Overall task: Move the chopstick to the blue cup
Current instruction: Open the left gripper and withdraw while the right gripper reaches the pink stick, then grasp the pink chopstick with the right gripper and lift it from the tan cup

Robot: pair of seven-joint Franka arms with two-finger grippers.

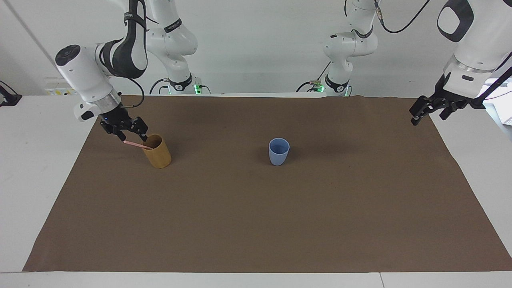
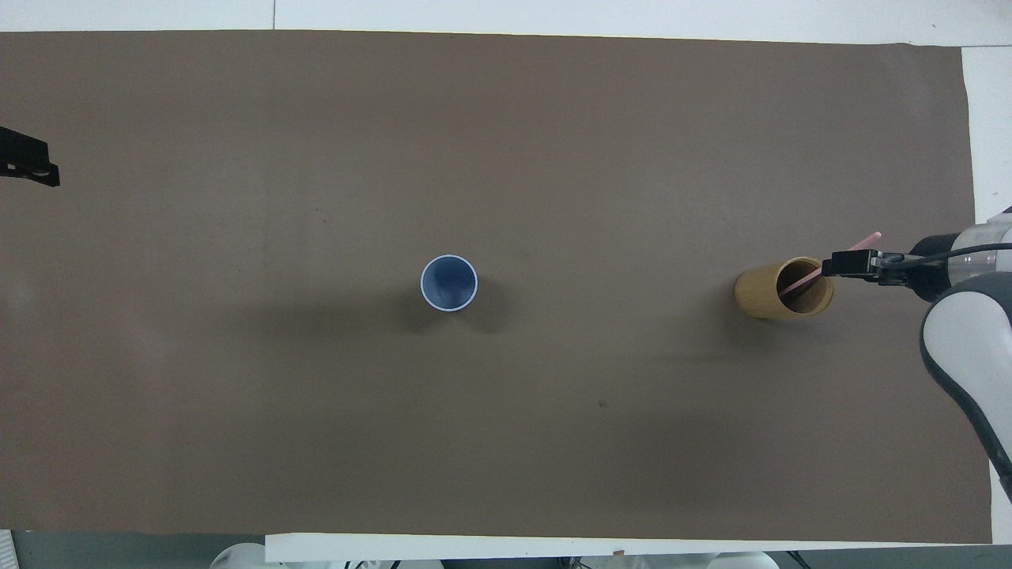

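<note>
Facing view
- Brown mat (image 1: pixel 256 224) covers most of the white table (image 1: pixel 40 160).
- Tan-yellow cylindrical cup (image 1: pixel 159 152) stands toward the right arm's end of the table, upright.
- One pale-pink chopstick (image 1: pixel 134 144) leans out of that cup; its free end points toward the right arm's end.
- Right tool (image 1: pixel 130 135) is down at the chopstick's free end, just beside the tan cup's rim. Fingers straddle the stick with a gap showing; whether they press on it, cannot tell.
- Blue cup (image 1: pixel 279 151) stands upright near the mat's middle, well apart from the tan cup. Nothing in it that I can see.
- Left tool (image 1: pixel 428 113) hangs in the air over the mat's edge at the left arm's end, fingers spread, holding nothing. Left arm waits.

Overhead view
- Tan cup (image 2: pixel 783 288) near the right arm's end; chopstick (image 2: pixel 806 278) runs from inside it up over the rim, its tip showing past the tool.
- Right tool (image 2: pixel 838 265) lies across the stick just outside the rim.
- Blue cup (image 2: pixel 449 283) near the mat's centre, inside looks bare.
- Left tool (image 2: pixel 28 162) shows only as a black tip at the picture's edge.
</note>
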